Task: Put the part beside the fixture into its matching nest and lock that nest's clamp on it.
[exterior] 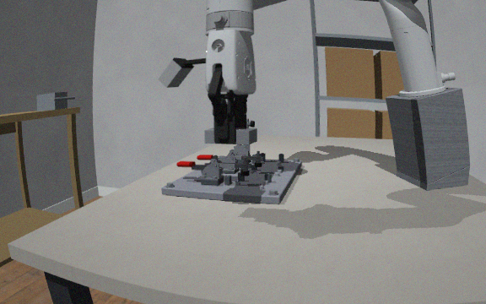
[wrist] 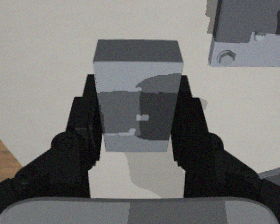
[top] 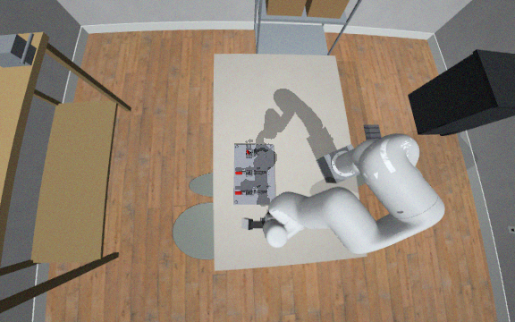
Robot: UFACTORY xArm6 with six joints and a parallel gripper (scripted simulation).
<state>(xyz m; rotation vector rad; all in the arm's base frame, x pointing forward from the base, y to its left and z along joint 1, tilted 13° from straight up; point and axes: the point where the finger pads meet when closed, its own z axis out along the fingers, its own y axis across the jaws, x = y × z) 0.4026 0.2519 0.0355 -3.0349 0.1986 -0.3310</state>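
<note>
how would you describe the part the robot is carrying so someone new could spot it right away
Start at the pale table and find the grey fixture plate with red clamp handles. The white arm's gripper hangs beside it. The part is the plain grey block pinched between the black jaws, the only piece lifted off the table.
</note>
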